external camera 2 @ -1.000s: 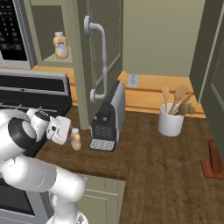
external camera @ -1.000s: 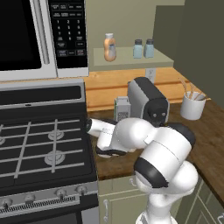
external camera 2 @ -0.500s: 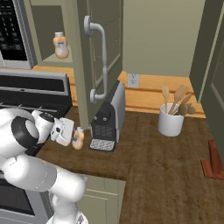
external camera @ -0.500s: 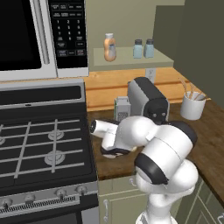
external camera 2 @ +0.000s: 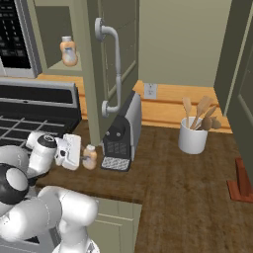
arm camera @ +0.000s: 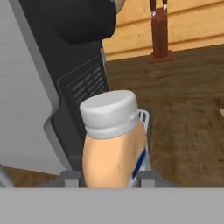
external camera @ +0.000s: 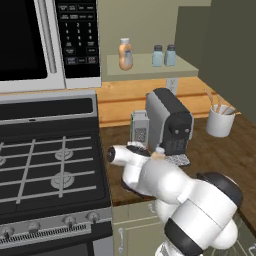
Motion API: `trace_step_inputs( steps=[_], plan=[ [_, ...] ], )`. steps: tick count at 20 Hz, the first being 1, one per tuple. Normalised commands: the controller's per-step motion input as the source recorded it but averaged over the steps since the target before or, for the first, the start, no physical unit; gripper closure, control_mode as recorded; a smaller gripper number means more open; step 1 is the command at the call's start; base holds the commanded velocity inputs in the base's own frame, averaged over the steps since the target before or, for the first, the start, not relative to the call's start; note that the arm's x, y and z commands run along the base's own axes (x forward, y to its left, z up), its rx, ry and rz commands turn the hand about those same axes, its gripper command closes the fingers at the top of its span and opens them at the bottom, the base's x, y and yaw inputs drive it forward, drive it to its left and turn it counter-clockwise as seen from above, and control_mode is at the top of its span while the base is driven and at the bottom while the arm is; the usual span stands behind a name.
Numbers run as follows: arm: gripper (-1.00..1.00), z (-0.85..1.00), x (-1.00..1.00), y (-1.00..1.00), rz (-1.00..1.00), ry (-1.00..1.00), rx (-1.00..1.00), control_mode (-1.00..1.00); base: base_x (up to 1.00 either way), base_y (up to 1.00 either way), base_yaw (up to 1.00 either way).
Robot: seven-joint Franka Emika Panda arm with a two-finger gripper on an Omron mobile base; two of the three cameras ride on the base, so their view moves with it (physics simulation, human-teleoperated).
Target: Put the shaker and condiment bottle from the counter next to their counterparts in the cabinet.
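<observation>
The tool is low over the bench, just to the right of the stove and beside the coffee machine. The orange bottle is held just over the bench right at the tool's front end. In the hand view the bottle sits between the two fingertips, its cream cap on top and a bit of the label showing at its right side. The fingertips lie close against the bottle on both sides, but their pads are mostly cut off at the bottom of that view.

In the left base view the bottle's cap peeks out just above the white arm, close to the foot of the coffee machine, with a grey grater next to the machine's left side.

Up in the open cabinet, a matching orange bottle stands on the shelf, and two pale blue shakers stand side by side, well to its right. The cabinet door hangs open. A white cup of wooden utensils stands farther along the bench, well apart from the tool.
</observation>
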Motion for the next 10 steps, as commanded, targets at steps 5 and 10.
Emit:
trace_step_inputs(
  steps=[5, 10],
  plan=[
    [1.0, 0.02, -0.36, 0.0, 0.0, -0.29, 0.0, -1.0, 0.0, 0.0, 0.0],
    [1.0, 0.44, -0.03, 0.15, 0.03, -0.02, 0.0, -1.0, 0.0, 0.0, 0.0]
  ],
)
